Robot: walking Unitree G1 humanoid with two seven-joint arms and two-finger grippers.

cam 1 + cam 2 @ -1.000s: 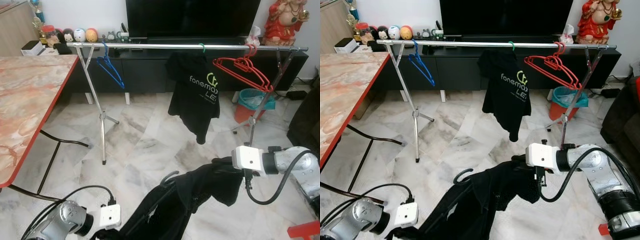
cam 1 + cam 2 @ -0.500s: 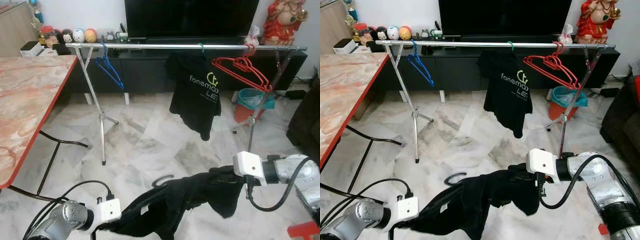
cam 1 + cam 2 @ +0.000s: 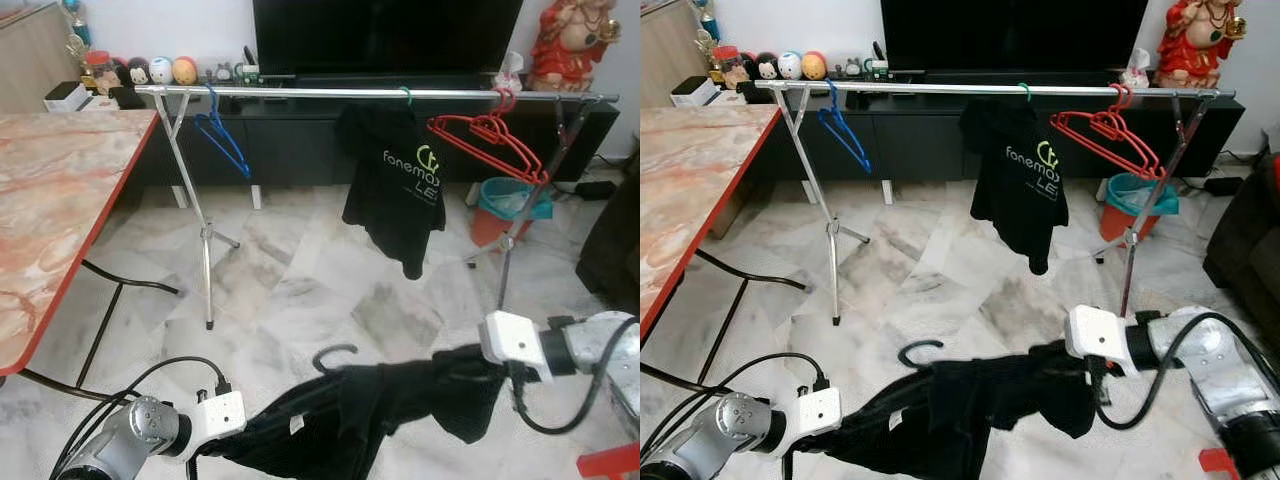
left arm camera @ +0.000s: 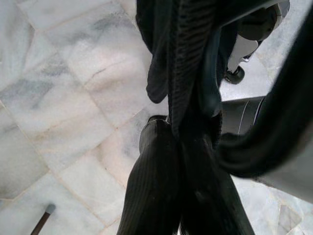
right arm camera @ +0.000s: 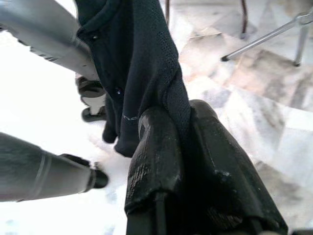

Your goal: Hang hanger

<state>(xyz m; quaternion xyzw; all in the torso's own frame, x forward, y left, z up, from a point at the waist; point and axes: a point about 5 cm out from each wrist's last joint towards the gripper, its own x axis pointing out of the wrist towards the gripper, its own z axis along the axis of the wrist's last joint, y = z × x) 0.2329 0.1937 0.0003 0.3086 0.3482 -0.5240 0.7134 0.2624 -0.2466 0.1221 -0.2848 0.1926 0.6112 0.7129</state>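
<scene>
A black garment [image 3: 370,405] on a black hanger [image 3: 333,354] is held low above the marble floor [image 3: 290,280], stretched between the two grippers. The left gripper [image 4: 188,147] is seen at the garment's left end, its fingers [image 4: 151,186] clamped together on bunched black fabric. The right gripper [image 5: 188,147] is placed at the garment's right end, and its fingers [image 5: 156,161] are likewise pressed shut on a fold of the cloth. The hanger's hook is seen curling up out of the garment's middle, free of any rail.

Well beyond, a silver clothes rail [image 3: 300,91] is stood on crossed legs in front of a black TV console [image 3: 290,140]. On the rail are hung a blue hanger [image 3: 225,135] near its left end, a black printed T-shirt [image 3: 398,185] around the middle, and red hangers [image 3: 490,140] toward the right. A marble-topped table with a red edge [image 3: 60,190] is seen at the left, and a teal-lined bin [image 3: 510,205] behind the rail's right leg.
</scene>
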